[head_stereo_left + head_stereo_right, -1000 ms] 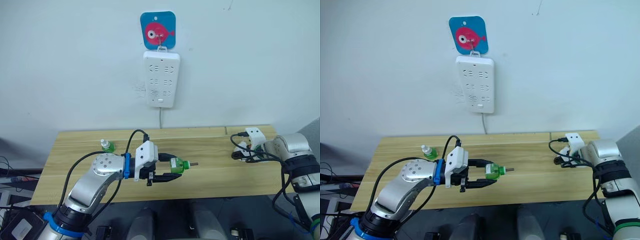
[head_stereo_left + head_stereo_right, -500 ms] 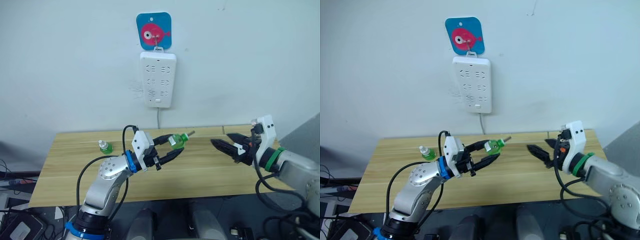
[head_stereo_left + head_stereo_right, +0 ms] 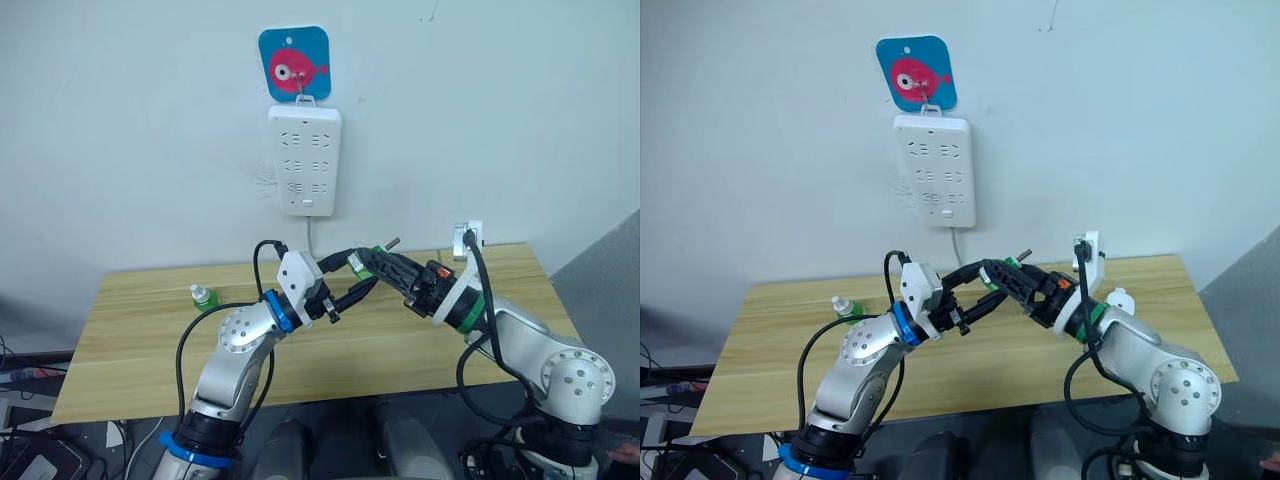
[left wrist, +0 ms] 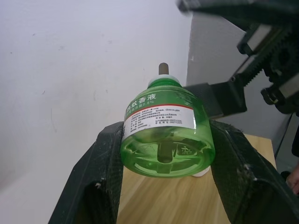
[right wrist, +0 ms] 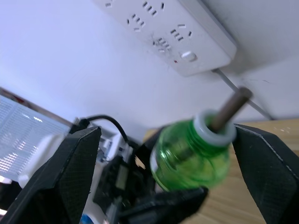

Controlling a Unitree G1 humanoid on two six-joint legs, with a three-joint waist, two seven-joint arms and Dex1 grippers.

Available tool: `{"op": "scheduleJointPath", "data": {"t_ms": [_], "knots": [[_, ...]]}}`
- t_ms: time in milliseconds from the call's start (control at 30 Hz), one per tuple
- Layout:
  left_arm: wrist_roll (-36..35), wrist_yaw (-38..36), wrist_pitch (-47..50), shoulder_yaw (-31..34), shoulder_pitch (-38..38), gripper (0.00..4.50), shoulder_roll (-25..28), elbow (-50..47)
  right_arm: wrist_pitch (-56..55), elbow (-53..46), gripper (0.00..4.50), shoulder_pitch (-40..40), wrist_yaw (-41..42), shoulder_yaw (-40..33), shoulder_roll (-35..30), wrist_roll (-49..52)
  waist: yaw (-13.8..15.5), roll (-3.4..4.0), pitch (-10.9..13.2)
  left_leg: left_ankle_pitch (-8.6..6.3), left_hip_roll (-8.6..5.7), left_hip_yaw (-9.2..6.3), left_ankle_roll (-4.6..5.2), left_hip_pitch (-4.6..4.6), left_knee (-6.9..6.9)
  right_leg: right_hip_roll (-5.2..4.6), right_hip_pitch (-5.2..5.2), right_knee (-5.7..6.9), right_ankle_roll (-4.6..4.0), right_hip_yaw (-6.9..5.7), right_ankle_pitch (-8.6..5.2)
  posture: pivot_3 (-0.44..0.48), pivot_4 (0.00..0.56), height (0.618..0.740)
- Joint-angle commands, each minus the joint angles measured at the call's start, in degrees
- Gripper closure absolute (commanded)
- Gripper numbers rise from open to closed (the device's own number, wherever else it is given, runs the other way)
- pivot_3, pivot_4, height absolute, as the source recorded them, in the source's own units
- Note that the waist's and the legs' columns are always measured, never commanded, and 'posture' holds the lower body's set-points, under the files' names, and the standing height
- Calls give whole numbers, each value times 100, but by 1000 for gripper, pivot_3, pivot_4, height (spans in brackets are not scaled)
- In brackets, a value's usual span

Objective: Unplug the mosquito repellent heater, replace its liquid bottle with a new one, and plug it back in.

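Now the left gripper [image 3: 352, 277] is raised above the table [image 3: 150, 340] and clamps a green bottle [image 4: 166, 137] between its two black fingers [image 4: 100, 172]; the bottle has a white label, a white collar and a dark wick rod poking from its neck, and its wick end tilts up toward the wall; the right gripper [image 3: 992, 274] reaches in from the other side to the same bottle, its fingers [image 5: 271, 161] spread wide on either side of the neck and apart from it, so it is released and grasps nothing; the two grippers meet in mid-air in front of the wall, below the white power strip [image 3: 304, 160]; that strip hangs from a hook on a blue square with a red fish [image 3: 294, 64], its cord running down behind the table; a second small green bottle [image 3: 204, 296] stands upright near the table's back edge on the left, well apart from both grippers; the heater [image 3: 1120, 299] looks to be the small white rounded thing on the table behind the right forearm, near the back right, though it is too small to tell more of it.
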Motion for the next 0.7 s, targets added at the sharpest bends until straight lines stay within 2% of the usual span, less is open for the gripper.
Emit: {"op": "scheduleJointPath", "data": {"t_ms": [33,333,467,600,700], "knots": [[23,36,-153,-35,-80,2239,-43,-82,-335,-35,558,-132,-33,171,-78,379,3,0,-1,0,0,-1,0,0,0,-1,0,-1,0,0,0,-158,160,730],[143,76,-405,-136,-75,2239,-57,-111,-671,-9,3633,-43,-92,672,-390,712,11,1,-10,0,1,0,0,2,1,0,0,3,1,0,0,-142,154,730],[221,36,-616,-140,-49,2239,9,-108,-775,-37,3660,-23,-58,838,-532,744,16,1,-19,0,1,2,0,2,1,0,0,2,1,1,0,-139,151,730],[313,-27,-586,-88,40,930,248,-101,-974,-100,3660,55,-76,842,-675,610,17,2,-28,0,0,2,0,3,1,0,0,2,1,2,0,-137,157,730],[443,-137,-221,-27,323,25,738,-178,-1194,-156,3660,196,46,710,-1037,-173,21,3,-29,0,2,-1,0,2,0,1,0,4,1,-1,0,-135,166,730]]}}
